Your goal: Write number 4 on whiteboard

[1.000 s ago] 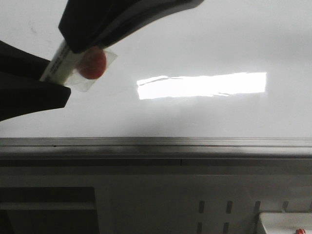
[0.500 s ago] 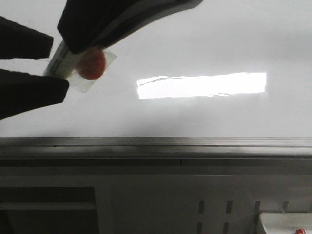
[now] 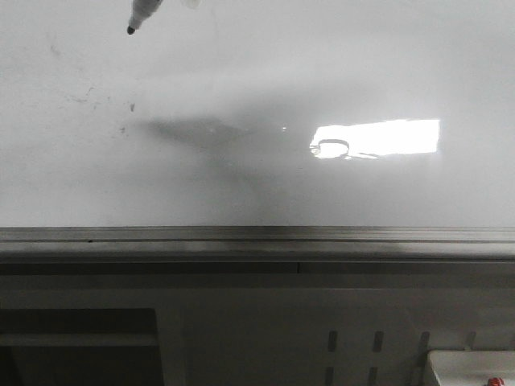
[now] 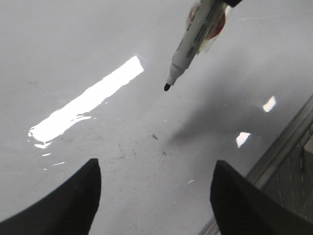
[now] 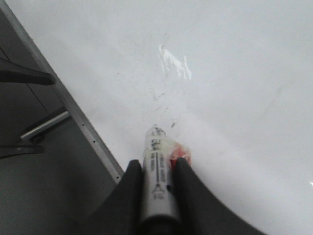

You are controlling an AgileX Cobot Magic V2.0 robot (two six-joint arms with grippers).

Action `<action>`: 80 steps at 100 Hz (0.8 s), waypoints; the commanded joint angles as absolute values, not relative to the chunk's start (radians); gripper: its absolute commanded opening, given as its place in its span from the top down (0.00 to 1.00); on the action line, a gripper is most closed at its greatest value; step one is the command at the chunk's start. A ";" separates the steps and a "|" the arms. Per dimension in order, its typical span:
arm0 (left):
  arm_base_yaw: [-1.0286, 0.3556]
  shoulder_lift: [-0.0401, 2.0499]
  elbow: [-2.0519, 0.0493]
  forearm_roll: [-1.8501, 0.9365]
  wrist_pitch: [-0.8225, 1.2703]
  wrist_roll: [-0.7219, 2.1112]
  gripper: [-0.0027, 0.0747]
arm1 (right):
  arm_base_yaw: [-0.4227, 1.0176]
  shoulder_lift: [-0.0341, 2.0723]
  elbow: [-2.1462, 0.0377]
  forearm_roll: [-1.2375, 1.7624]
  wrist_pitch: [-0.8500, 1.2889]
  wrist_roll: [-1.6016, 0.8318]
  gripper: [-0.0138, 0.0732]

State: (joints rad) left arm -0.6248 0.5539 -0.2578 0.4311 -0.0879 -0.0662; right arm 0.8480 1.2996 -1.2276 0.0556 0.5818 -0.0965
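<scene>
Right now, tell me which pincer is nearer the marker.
Right. The right pincer is clamped on the marker barrel. The left pincer is open and apart from it, the tip hanging off the whiteboard.

Glossy whiteboard — bright glare, faint smudges, seemingly no drawn 4 — grey-railed edge.

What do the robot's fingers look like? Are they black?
Yes. The left gripper has two broad, matte black fingers with rounded, tapering tips. The right gripper has the same dark, smooth, curved fingers. No cables, stickers or markings show on them, and the arms behind are out of view.
</scene>
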 commanded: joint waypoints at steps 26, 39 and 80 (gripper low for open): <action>-0.625 0.528 -0.283 0.402 -0.086 -0.072 0.40 | 0.839 1.414 -1.363 -0.075 0.536 -0.104 0.92; -0.625 0.528 -0.283 0.402 -0.086 -0.072 0.40 | 0.838 1.445 -1.374 -0.091 0.545 -0.104 0.92; -0.625 0.528 -0.283 0.402 -0.086 -0.072 0.40 | 0.869 1.508 -1.372 -0.072 0.601 -0.104 0.92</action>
